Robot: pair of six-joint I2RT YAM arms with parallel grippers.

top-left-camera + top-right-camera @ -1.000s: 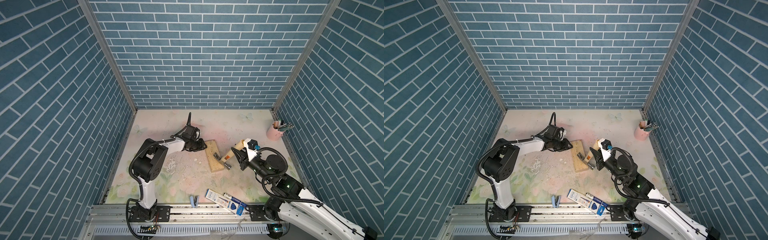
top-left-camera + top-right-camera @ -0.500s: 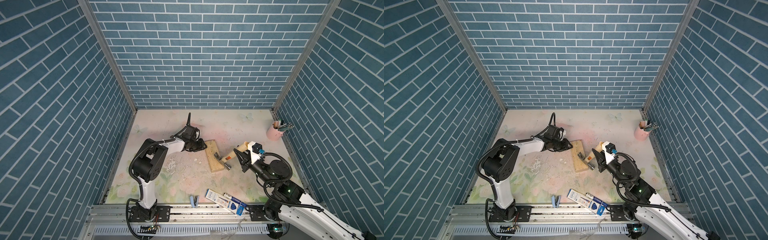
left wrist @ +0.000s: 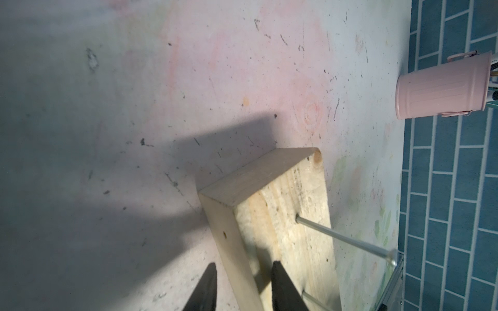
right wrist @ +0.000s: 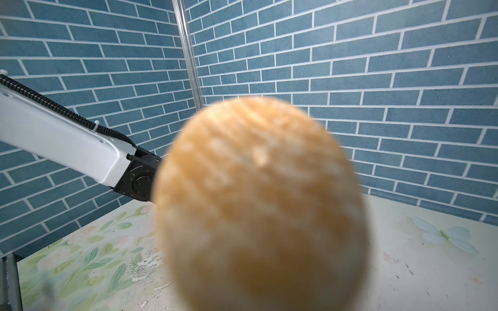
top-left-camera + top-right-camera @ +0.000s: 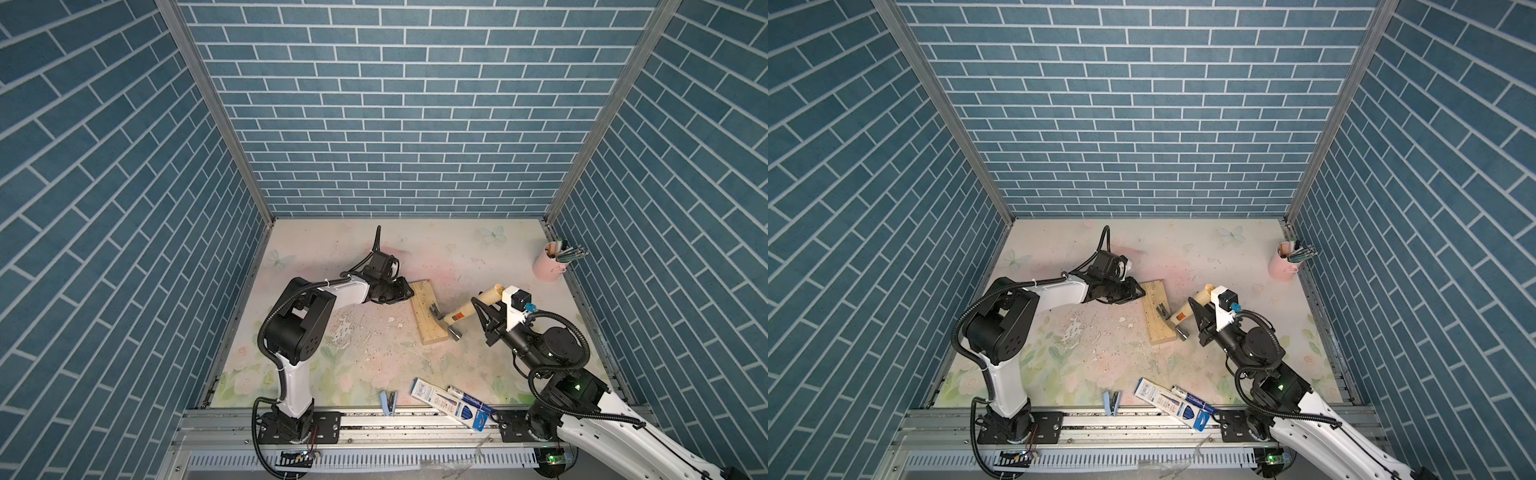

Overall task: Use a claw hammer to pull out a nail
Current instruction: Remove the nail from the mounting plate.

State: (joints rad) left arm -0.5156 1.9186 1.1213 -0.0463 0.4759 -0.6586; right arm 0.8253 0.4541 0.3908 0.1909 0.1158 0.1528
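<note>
Bright, even light; both top views are sharp. In the left wrist view, hard shadow darkens the worn pale bench (image 3: 113,231). In the right wrist view, the claw hammer's pale wooden handle (image 4: 258,204) is badly blurred.

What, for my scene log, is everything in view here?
wood block: one, pale, mid-table
claw hammer: one, pale wooden handle, dark head, head on the block
nails: two seen, silvery, standing in the block
bucket: one, pink, holding pens, far right corner
small blue tool: one, front edge
packets: two, blue and white, front edge
table: one, pale floral
walls: three, blue brick pattern, around the table
left gripper: one, black, fingers astride the block's far end
right gripper: one, black, shut on the hammer's handle
</note>
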